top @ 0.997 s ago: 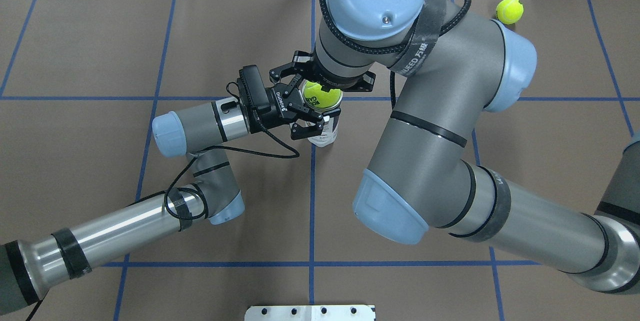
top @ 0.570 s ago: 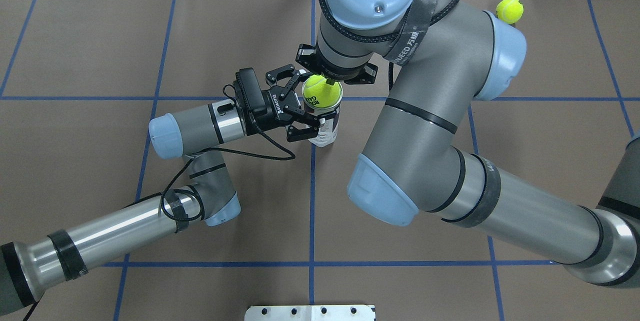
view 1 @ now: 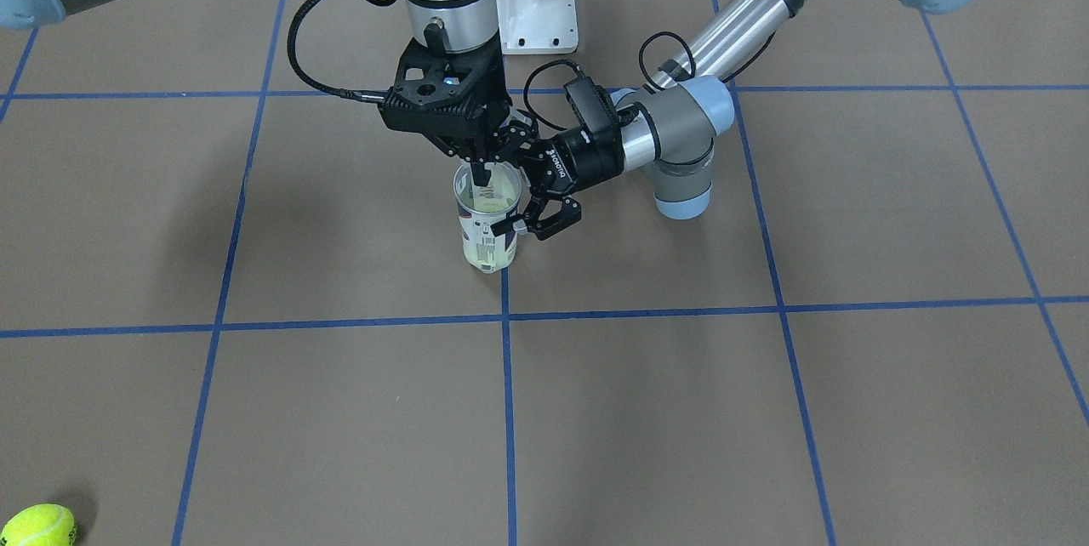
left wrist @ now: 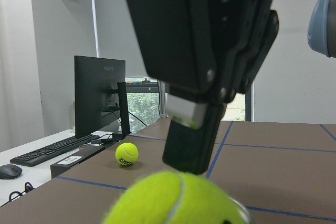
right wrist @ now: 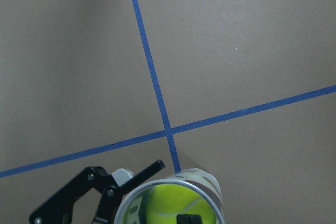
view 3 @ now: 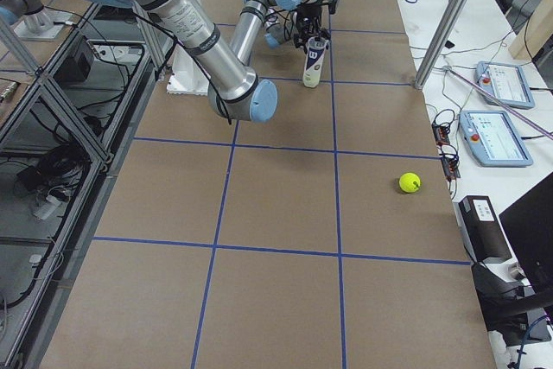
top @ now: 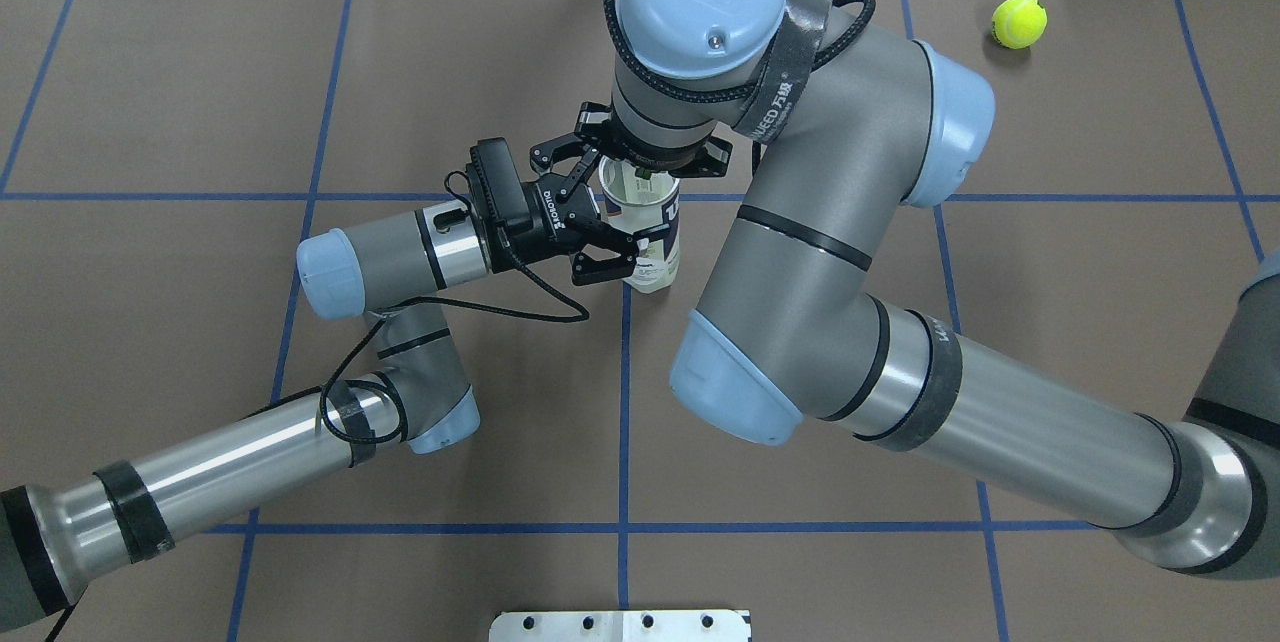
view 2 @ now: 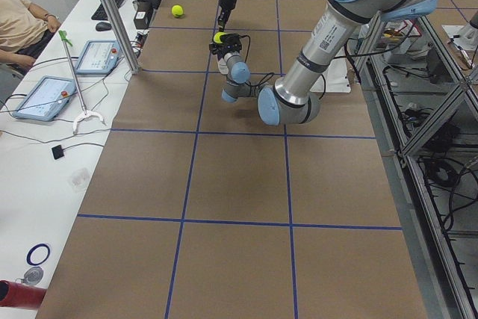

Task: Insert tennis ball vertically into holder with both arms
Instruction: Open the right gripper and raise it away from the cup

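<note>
**Brown gridded tabletop (top: 200, 72): ball in can mouth**

Holder (view 3: 314, 62) stands upright at the centre tape crossing, navy label showing a white "W". Tennis ball (right wrist: 176, 203) sits inside its open top. Right gripper (view 1: 481, 176) hangs directly above, jaws pinched together, tips dipping into the rim. Left gripper (top: 603, 217), marked ROBOTIQ, reaches in sideways, jaws wide, flanking the holder. Second ball (top: 1019, 21) lies well apart, far right corner.

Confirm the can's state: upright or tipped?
Upright: the holder stands on its base on the table, open mouth facing up, in front and side views.
</note>
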You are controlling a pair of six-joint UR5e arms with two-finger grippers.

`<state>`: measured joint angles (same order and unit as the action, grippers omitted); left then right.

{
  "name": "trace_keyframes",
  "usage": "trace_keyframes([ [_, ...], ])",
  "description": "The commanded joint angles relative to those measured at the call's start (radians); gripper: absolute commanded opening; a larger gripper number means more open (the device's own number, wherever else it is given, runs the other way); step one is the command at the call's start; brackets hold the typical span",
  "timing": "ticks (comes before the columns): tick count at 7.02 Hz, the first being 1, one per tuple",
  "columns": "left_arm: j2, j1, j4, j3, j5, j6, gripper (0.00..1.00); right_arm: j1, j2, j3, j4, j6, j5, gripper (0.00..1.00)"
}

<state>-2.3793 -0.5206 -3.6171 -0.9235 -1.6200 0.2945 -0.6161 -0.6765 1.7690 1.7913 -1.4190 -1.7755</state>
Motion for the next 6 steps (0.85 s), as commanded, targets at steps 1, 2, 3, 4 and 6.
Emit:
trace_keyframes([
  [1,0.000,0.001,0.000,0.000,0.000,0.000,0.99,-0.034,0.000,0.088,0.049,0.002,-0.037,0.08],
  [2,0.000,0.002,0.000,0.000,0.000,0.000,0.99,-0.081,-0.005,0.104,0.053,0.002,-0.079,0.44],
  [3,0.002,0.004,0.002,0.000,0.000,0.000,0.99,-0.140,-0.012,0.104,0.054,0.024,-0.109,0.71],
  [4,0.002,0.005,0.002,0.000,0.000,0.000,0.99,-0.243,-0.038,0.104,0.071,0.117,-0.210,0.82],
  [6,0.002,0.005,0.002,-0.002,-0.001,0.000,0.99,-0.434,-0.151,0.098,0.076,0.425,-0.362,1.00],
])
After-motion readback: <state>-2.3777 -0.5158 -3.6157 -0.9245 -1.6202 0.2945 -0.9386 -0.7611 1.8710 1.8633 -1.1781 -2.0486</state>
